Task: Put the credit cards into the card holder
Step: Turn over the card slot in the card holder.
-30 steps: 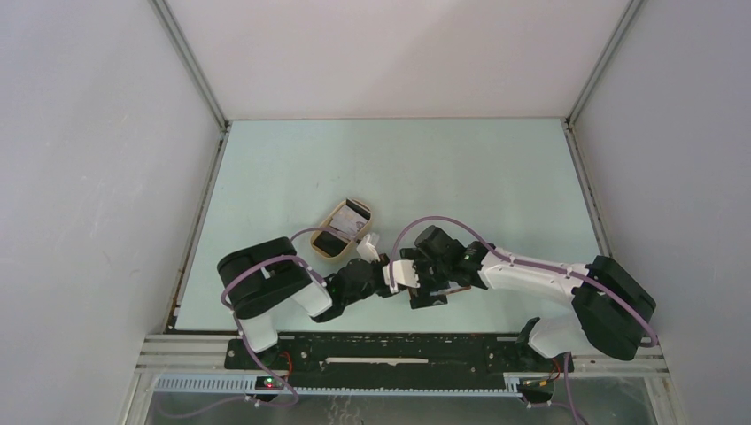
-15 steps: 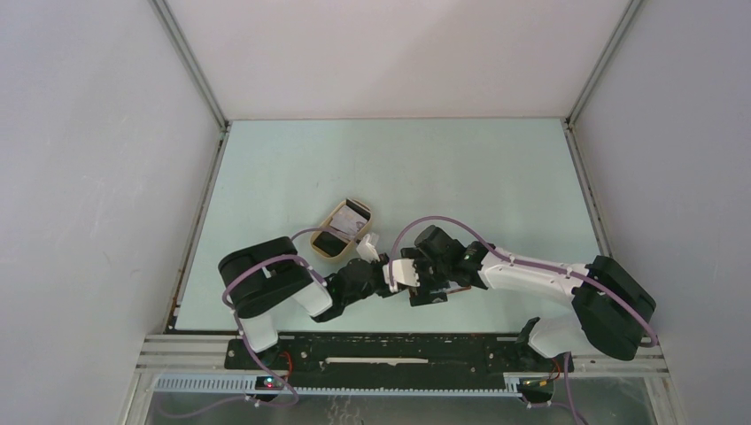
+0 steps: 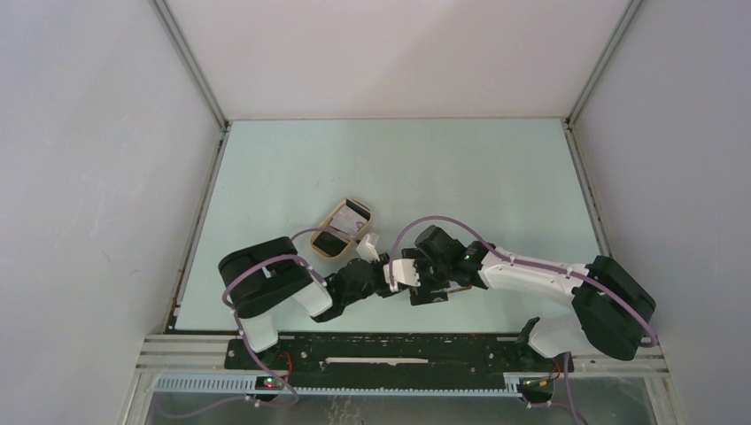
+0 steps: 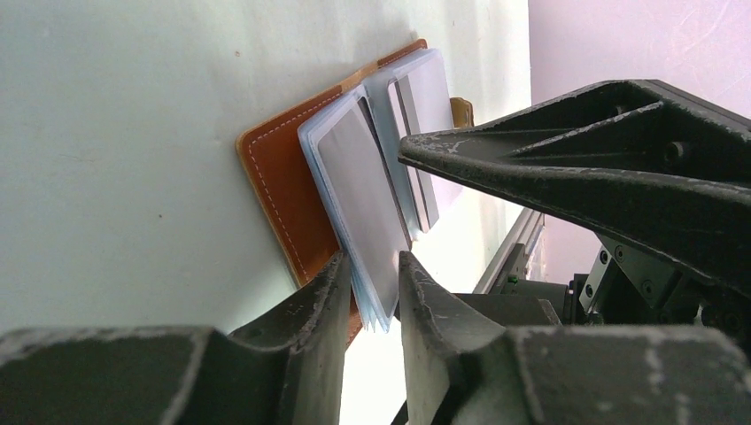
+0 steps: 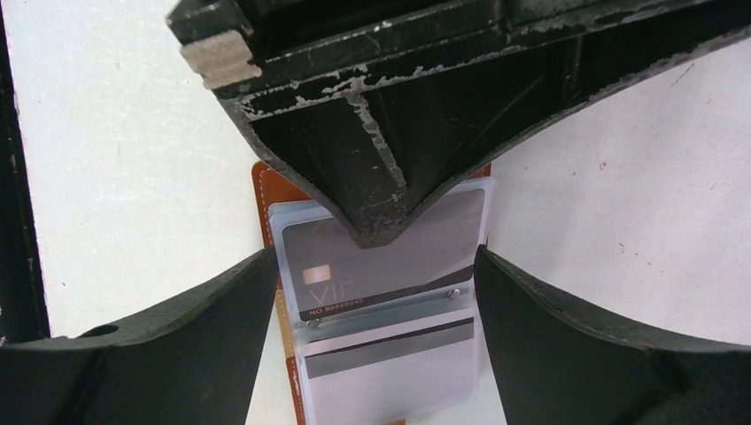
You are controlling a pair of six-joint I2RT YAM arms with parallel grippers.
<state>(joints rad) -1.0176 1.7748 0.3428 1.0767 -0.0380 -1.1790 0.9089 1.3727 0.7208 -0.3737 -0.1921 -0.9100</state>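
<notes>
The card holder [image 4: 274, 177] lies open on the table, brown leather with clear sleeves fanned up from it. A dark VIP card [image 5: 354, 266] and a pale striped card [image 5: 390, 363] sit in the sleeves, and a grey card [image 4: 363, 195] shows through one sleeve. My left gripper [image 4: 367, 266] is narrowly open, and its jaws straddle the sleeves' free edge. My right gripper [image 5: 374, 257] is wide open, one finger on each side of the holder [image 5: 263, 190]. From above, both grippers [image 3: 412, 279] meet and hide the holder.
An oval tan tray [image 3: 324, 221] sits just left of the grippers and holds a dark card [image 3: 328, 241] and a white card [image 3: 354, 219]. The table's near edge and the black rail [image 3: 398, 350] lie close below the grippers.
From above, almost nothing has moved. Both grippers stay pressed together over the card holder.
</notes>
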